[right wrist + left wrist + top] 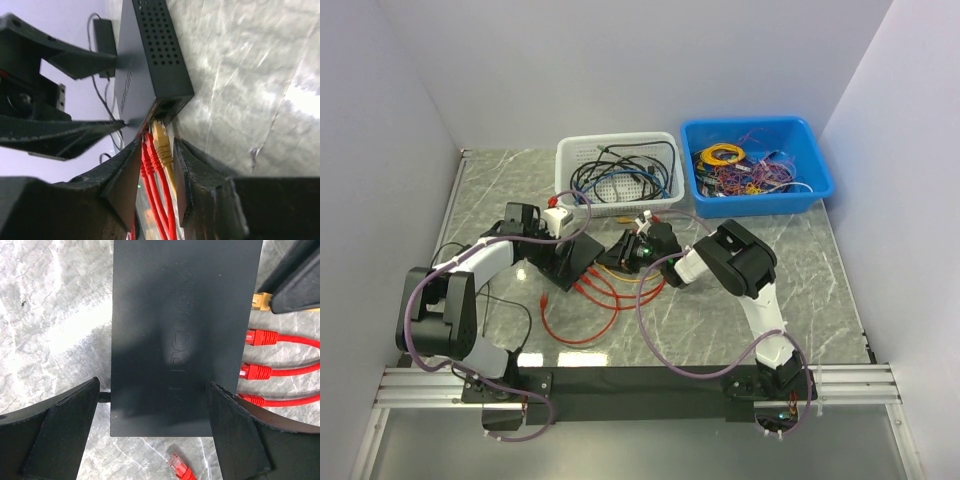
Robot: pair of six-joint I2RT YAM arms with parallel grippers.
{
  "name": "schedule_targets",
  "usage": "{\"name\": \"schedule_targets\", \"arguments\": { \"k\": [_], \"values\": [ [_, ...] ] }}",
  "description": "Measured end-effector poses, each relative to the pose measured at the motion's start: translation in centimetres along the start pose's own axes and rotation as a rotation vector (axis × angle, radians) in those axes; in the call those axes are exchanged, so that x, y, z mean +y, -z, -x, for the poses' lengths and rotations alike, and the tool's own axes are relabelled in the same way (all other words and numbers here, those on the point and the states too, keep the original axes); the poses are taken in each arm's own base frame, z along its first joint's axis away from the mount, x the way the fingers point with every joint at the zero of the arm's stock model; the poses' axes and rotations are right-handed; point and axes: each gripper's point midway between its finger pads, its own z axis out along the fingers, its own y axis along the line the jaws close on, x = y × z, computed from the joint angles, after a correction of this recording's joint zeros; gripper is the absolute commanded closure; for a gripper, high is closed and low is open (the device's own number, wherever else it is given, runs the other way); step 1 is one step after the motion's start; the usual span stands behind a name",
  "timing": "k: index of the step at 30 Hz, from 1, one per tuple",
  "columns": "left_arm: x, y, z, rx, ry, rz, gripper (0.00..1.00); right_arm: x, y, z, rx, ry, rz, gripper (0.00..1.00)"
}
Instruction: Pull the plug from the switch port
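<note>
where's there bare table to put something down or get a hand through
Bare table lies between the right arm and the right edge, in front of the blue bin. A smaller patch sits left of the white basket. The middle is crowded: switch, left gripper, right gripper and red cables.

On the marbled table point(770, 290), the left gripper point(568, 247) sits over the black switch point(584, 266), with the right gripper point(618, 260) just beside it. Red cables point(588, 290) loop toward the arm bases. Behind stand a white mesh basket point(665, 205) and a blue bin point(820, 185), both holding cables.
</note>
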Motion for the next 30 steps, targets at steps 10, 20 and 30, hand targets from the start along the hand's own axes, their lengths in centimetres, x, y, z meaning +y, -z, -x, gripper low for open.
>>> {"name": "schedule_targets", "arguments": {
  "k": [10, 20, 30],
  "values": [
    [-0.2, 0.0, 0.0, -0.001, 0.000, -0.013, 0.08, -0.3, -1.0, 0.8, -0.033, -0.043, -0.030, 0.82],
    [-0.4, -0.1, 0.0, -0.001, -0.002, -0.022, 0.01, -0.1, -1.2, 1.0, -0.027, -0.070, -0.008, 1.00],
    [-1.2, -0.2, 0.2, 0.034, -0.051, -0.016, 0.01, -0.4, -0.5, 0.6, -0.038, -0.024, -0.028, 0.88]
  ]
}}
